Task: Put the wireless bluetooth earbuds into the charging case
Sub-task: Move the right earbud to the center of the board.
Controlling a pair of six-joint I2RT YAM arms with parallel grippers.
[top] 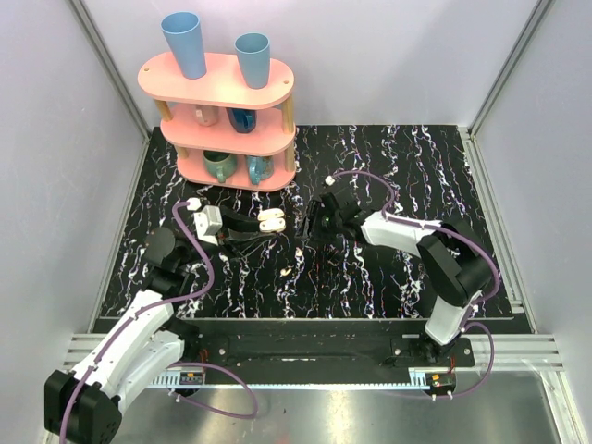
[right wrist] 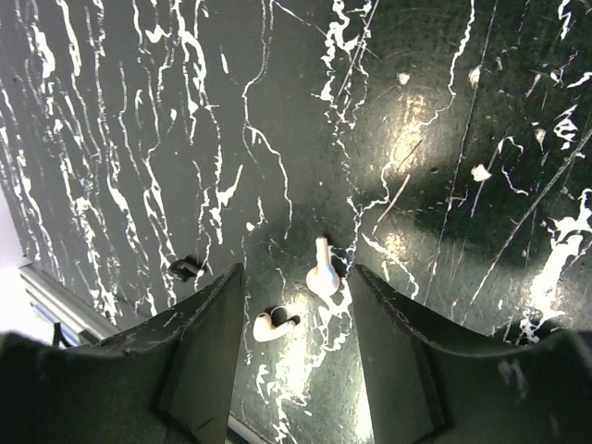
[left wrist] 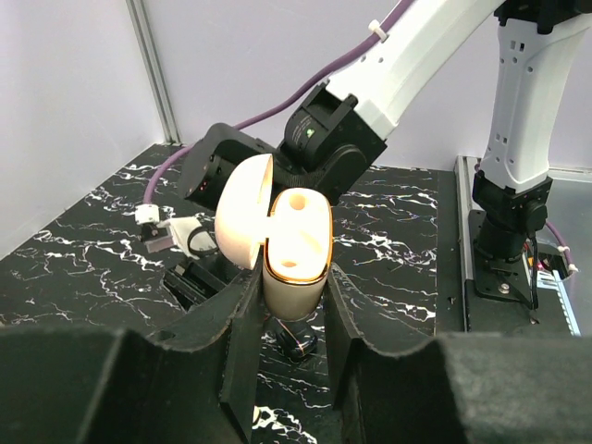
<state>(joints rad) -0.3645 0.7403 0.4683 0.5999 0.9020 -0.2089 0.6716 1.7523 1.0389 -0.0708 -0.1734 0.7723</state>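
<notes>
Table: black with white marbling [top: 388, 287]; both arms reach out over its middle.
Earbuds: two small cream-white pieces [right wrist: 322, 273] lying loose on the table close to each other, neither one in the case.
Black object: a small dark bit [right wrist: 185, 268] on the table, near the earbuds.
Right gripper: [right wrist: 296, 277] hovers above the earbuds with its fingers apart and nothing between them; in the wrist view both earbuds show in the gap.
Left gripper: [left wrist: 292, 301] fingers closed firmly on the lower half of the case, holding it off the table.
Case: [left wrist: 298, 242] cream-white, open, lid [left wrist: 242, 211] swung to one side; both sockets are empty and face upward.
Shelf: pink, three tiers [top: 217, 88], at the far edge, with two blue cups [top: 185, 44] on top and mugs on the lower tiers.
</notes>
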